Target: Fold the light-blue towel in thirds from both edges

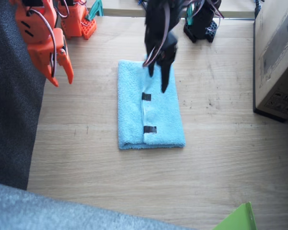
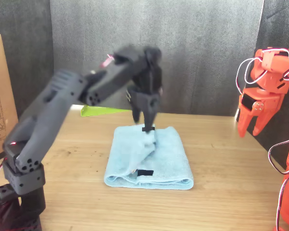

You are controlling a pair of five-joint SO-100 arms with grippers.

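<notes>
The light-blue towel [image 1: 156, 120] [image 2: 168, 159] lies on the wooden table, folded into a narrow strip with one flap on top. Along that flap's edge, two black tape strips [image 1: 146, 96] [image 1: 150, 129] show. My left gripper [image 1: 158, 79] [image 2: 148, 126], the black one, points down over the towel's far half, its fingers apart with nothing seen between them. It hides the flap's far part. Away to the side, my right gripper [image 1: 61, 79] [image 2: 249, 130], the orange one, hangs open and empty above the table.
A cardboard box [image 1: 278, 52] [image 2: 0, 96] stands at the table's edge on the left arm's side. Dark fabric [image 1: 9, 120] borders the right arm's side, and grey-blue cloth [image 1: 62, 213] the near edge. A green sheet [image 1: 237, 220] [image 2: 101, 110] pokes in at one corner.
</notes>
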